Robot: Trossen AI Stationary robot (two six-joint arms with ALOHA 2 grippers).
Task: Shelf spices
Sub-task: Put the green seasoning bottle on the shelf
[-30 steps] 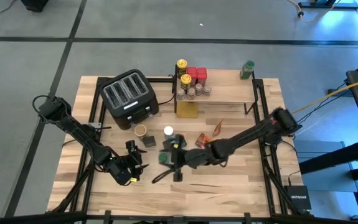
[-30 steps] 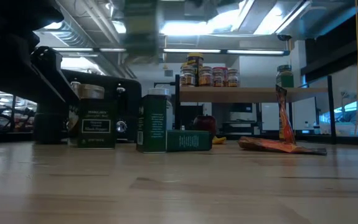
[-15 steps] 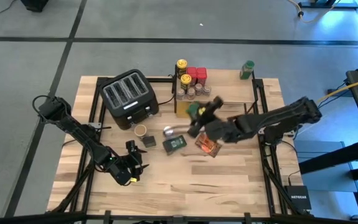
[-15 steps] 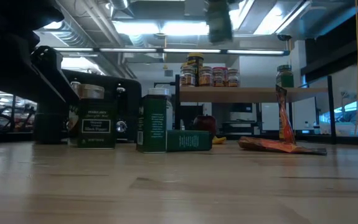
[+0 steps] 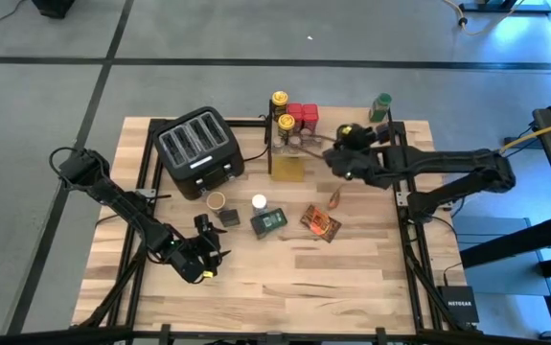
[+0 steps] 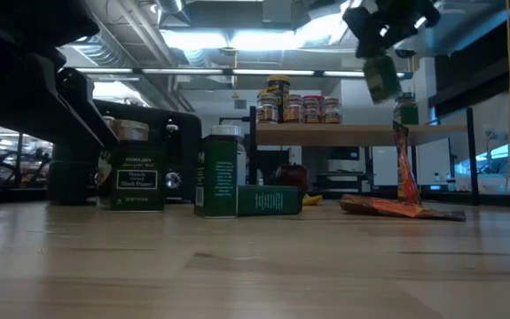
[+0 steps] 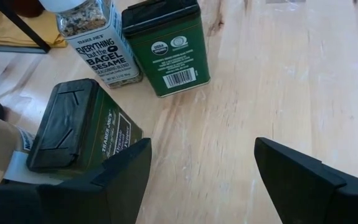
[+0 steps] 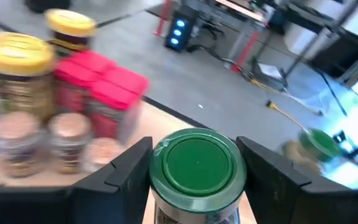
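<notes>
The right end effector point(image 5: 349, 153) grips a green-lidded spice jar point(image 8: 197, 165) above the shelf point(image 5: 352, 151), upper centre of the high view, beside the jars point(image 5: 297, 125) already on the plank. The left end effector point(image 5: 208, 257), lower left on the counter point(image 5: 285, 278), rests with fingers wide and holds nothing, near a dark pepper tin point(image 7: 79, 134).

A green-lidded jar point(image 8: 197, 163) hangs upright above the shelf point(image 5: 352, 151), whose 9 o'clock end carries yellow- and red-lidded jars point(image 5: 294, 120); another green-lidded jar point(image 5: 380, 105) stands at 1 o'clock.
</notes>
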